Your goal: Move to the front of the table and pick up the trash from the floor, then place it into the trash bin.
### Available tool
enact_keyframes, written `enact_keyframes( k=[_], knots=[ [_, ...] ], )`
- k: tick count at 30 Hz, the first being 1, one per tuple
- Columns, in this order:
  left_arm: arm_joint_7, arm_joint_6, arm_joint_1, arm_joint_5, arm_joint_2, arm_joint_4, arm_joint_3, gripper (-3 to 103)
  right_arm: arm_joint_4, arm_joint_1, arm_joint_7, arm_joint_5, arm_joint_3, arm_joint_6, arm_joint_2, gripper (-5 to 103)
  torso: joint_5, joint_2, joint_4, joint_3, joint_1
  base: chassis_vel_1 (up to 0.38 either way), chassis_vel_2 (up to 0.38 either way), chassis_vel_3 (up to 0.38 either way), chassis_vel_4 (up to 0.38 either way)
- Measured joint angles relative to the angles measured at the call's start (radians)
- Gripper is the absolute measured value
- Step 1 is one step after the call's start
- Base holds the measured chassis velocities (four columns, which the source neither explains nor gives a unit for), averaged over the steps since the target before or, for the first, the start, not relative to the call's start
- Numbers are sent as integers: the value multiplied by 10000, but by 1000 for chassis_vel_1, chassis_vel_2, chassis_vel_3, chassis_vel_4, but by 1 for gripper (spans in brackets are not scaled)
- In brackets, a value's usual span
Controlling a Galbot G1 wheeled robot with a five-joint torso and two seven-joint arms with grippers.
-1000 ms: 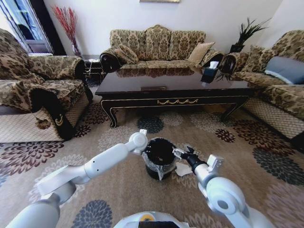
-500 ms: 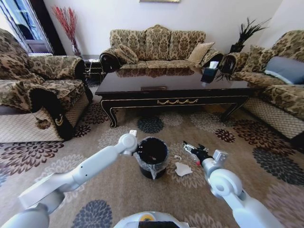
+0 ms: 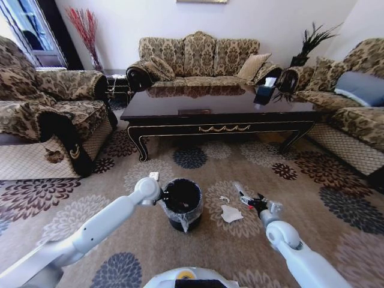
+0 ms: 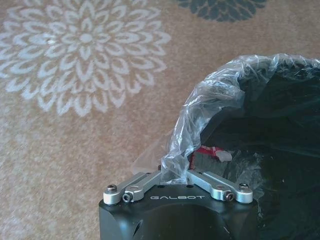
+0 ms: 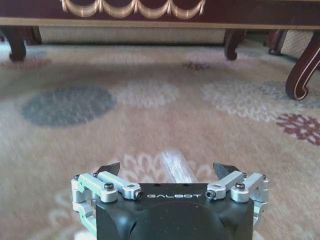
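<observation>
Both arms have drawn back toward the robot since the earlier frames, and the bin (image 3: 182, 203) has come with the left one, now sitting lower and further left on the carpet (image 3: 120, 174).

Left claw (image 4: 175, 176): closed on the bin's rim and clear bag liner; a red-tipped wrapper (image 4: 209, 152) lies inside the bin.

Right claw (image 5: 169, 171): wide open, holding nothing, low over the carpet and pointing mostly forward, toward the table. A clear wrapper (image 5: 175, 165) lies on the carpet between its fingers, untouched.

White paper scrap (image 3: 230, 213) rests on the carpet between bin and right claw (image 3: 247, 200). A tiny bit (image 3: 224, 198) lies just beyond it.
</observation>
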Motion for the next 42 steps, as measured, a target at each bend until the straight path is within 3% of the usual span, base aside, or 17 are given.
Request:
enact_keyframes(
  k=[6, 13, 18, 21, 26, 34, 42],
  knots=[
    [36, 1, 186, 6, 239, -209, -134, 0, -1842, 432, -925, -1120, -300, 714, 3, 100, 0, 0, -3, 0, -1, 0, 0, 0, 0],
    [46, 1, 175, -57, 382, -298, -141, 0, -3575, 1634, -1627, -1677, -917, 1401, 6, 100, 1, 0, -1, 0, 0, 0, 0, 0, 0],
    [49, 0, 174, -80, 422, -327, -76, 0, -4646, 2394, -1754, -2085, -1444, 1707, 81, 100, 2, -1, -1, 1, 0, 0, 0, 0, 0],
    [50, 0, 211, -78, 426, -275, -67, 0, -5633, 2905, -1867, -3329, -1927, 2165, 127, 100, 1, -2, -1, 0, 0, 0, 0, 0, 0],
    [41, 1, 237, -195, 451, -380, -123, 0, -6580, 3299, -1977, -4321, -2113, 2422, 198, 100, 1, -2, -2, 1, 0, 0, 0, 0, 0],
    [-5, 1, 137, -420, 695, -601, -158, 0, -7714, 3790, -2209, -4932, -2206, 2846, 359, 100, 1, -1, -2, 1, 0, 0, 0, 0, 0],
    [-48, 1, 106, -464, 793, -621, -157, 0, -8626, 4356, -2329, -4851, -2550, 2951, 644, 100, 0, -1, -1, 1, 0, 0, 0, 0, 0]
  ],
)
